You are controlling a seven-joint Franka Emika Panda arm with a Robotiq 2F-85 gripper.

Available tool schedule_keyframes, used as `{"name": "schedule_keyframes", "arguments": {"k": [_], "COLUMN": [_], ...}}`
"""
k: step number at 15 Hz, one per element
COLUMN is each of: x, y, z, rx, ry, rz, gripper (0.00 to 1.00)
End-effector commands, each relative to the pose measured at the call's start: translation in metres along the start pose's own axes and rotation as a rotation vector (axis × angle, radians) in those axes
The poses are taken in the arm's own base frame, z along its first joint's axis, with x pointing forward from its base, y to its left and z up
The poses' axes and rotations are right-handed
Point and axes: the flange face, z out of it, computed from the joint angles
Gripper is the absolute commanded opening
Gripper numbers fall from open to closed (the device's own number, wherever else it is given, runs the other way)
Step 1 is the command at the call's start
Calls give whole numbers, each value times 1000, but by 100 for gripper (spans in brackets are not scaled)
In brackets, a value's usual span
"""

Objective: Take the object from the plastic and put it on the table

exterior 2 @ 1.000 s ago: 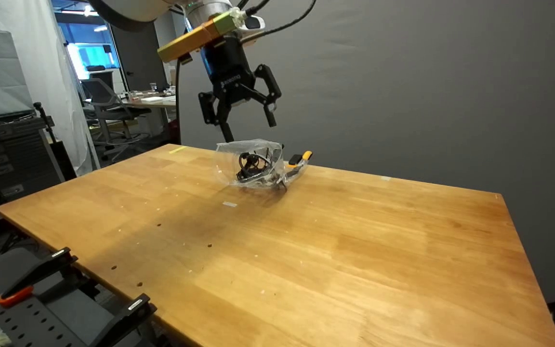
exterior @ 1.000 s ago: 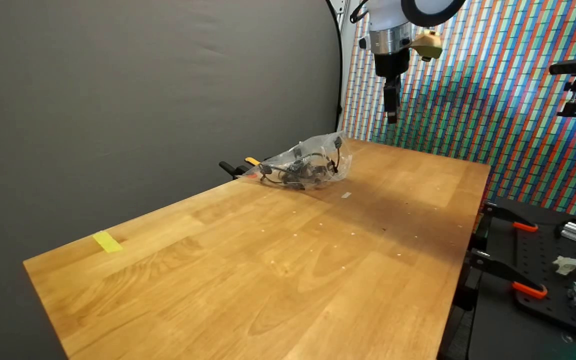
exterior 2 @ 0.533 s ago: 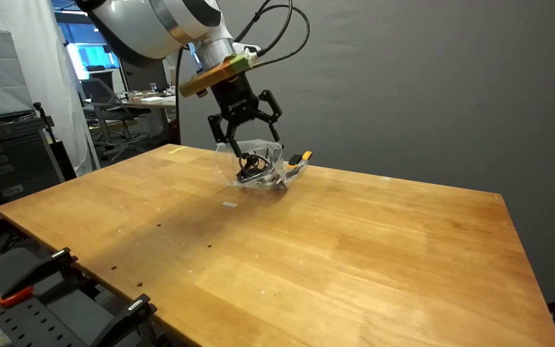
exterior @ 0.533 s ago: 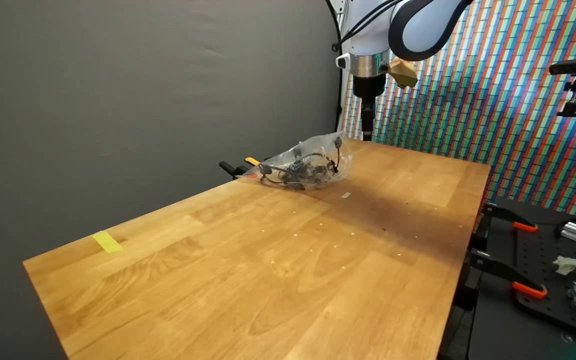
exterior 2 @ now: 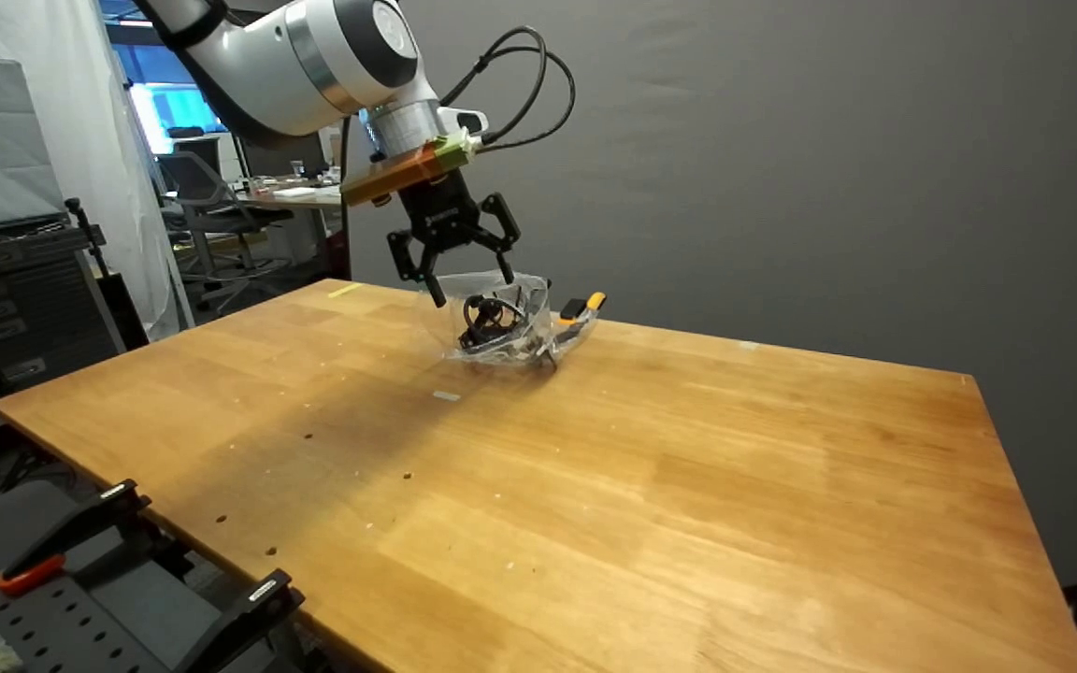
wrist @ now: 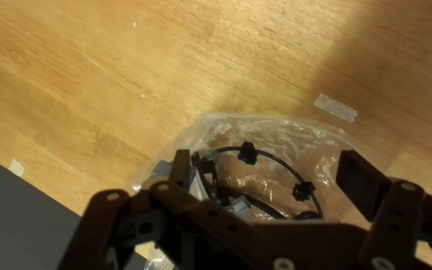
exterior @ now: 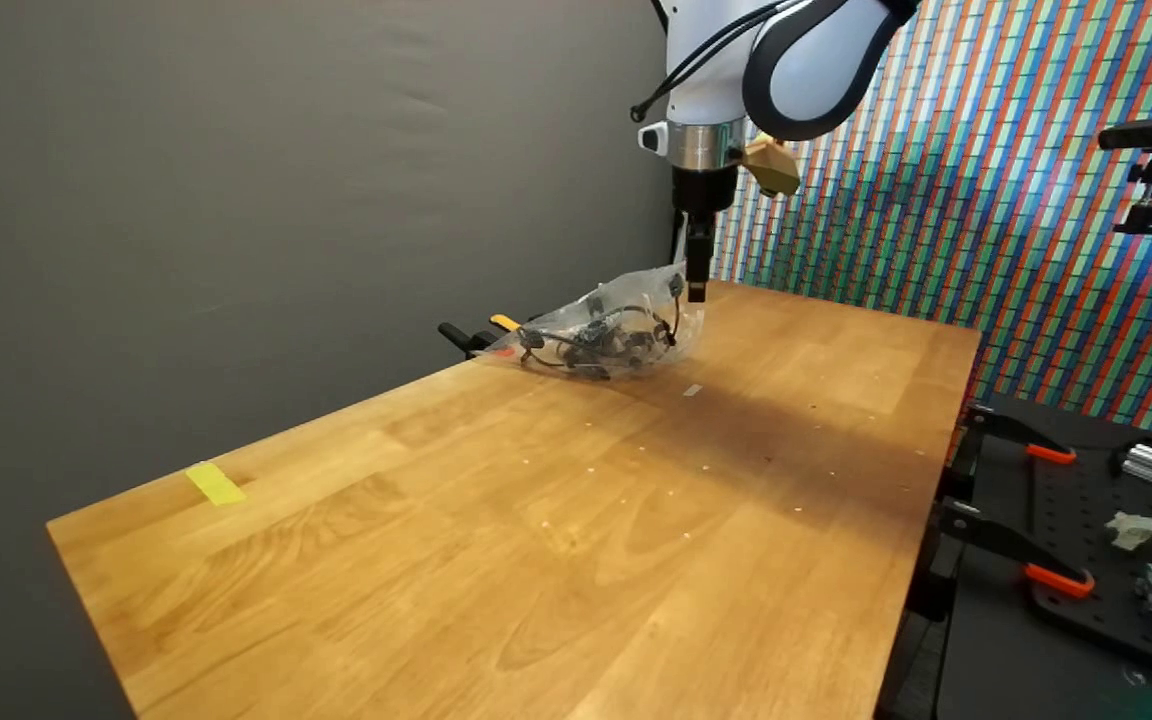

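Note:
A clear plastic bag (exterior: 636, 290) lies on the wooden table (exterior: 536, 560) near its back edge. It also shows in an exterior view (exterior 2: 440, 322) and in the wrist view (wrist: 294, 129). Inside the bag is a black cable (wrist: 291, 170) with dark clips and grey connectors, a tangled bundle in both exterior views (exterior: 626, 345) (exterior 2: 492, 322). My gripper (exterior 2: 473, 290) is open and empty, pointing down just above the bag. In the wrist view its fingers (wrist: 268, 165) stand apart on either side of the cable loop. Whether a fingertip touches the plastic I cannot tell.
A clamp with a yellow handle (exterior 2: 596, 301) sits at the table's back edge, beside the bag. A pale tape strip (wrist: 335, 107) and a yellow tape strip (exterior: 215, 483) are on the table. Black clamps with orange pads (exterior: 1061, 578) stand beyond the table's side.
My gripper has come down, and in the exterior views it has shifted sideways to the bag. It stays open. The bag and cable have not moved.

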Motion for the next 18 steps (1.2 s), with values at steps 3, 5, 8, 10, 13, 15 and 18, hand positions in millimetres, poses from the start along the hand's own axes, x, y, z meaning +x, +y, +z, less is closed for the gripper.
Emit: {"name": "schedule_keyframes", "arguments": {"k": [3,5,8,10,13,15,18], "x": [27,30,32,34,35,36,34], "y": [5,11,17,22,30,33,34], "z": [-3,6,20,27,33,36,41], "rx": [60,86,138,144,133,119,124], "ry": [13,5,-4,15,28,47,76], "rz": [0,17,26,16,-6,-29,-58], "gripper": [100,100,100,100,100,100,100]}}
